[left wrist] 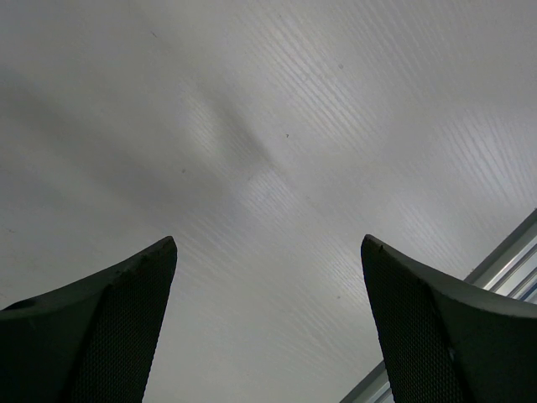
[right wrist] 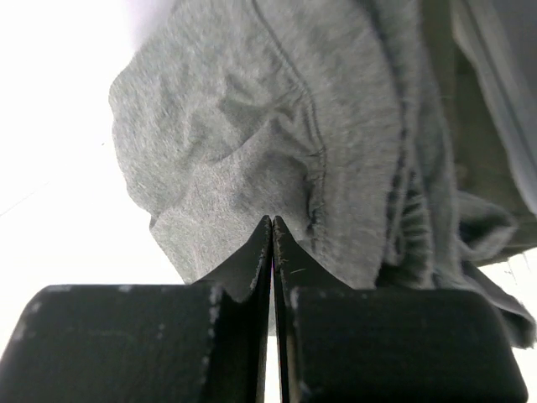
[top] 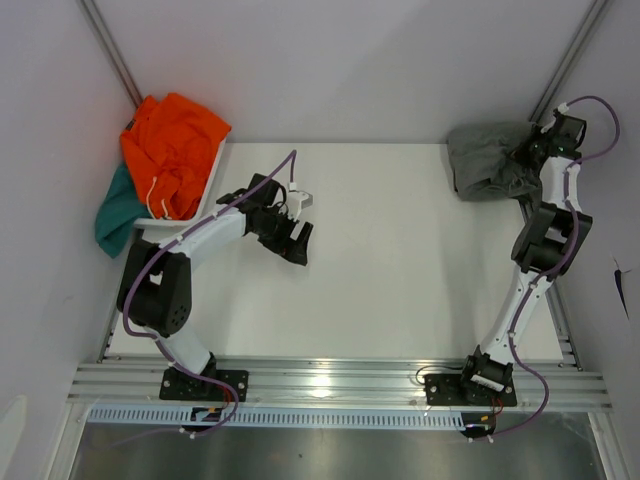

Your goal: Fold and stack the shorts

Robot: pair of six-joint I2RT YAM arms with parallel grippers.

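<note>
The grey shorts (top: 487, 160) lie crumpled at the table's far right corner. They fill the right wrist view (right wrist: 252, 126), with a stitched seam and a darker fold of cloth (right wrist: 474, 134) at the right. My right gripper (right wrist: 272, 220) is shut, its tips side by side against the grey cloth; no cloth shows between them. In the top view it sits at the pile's right edge (top: 532, 150). My left gripper (top: 292, 240) is open and empty above the bare table (left wrist: 268, 168). The olive green shorts cannot be made out as a separate thing.
An orange garment (top: 175, 150) and a teal one (top: 115, 215) lie heaped in a white bin (top: 205, 195) at the far left. Aluminium rails (top: 340, 385) run along the near edge. Walls close in the table on the left, back and right.
</note>
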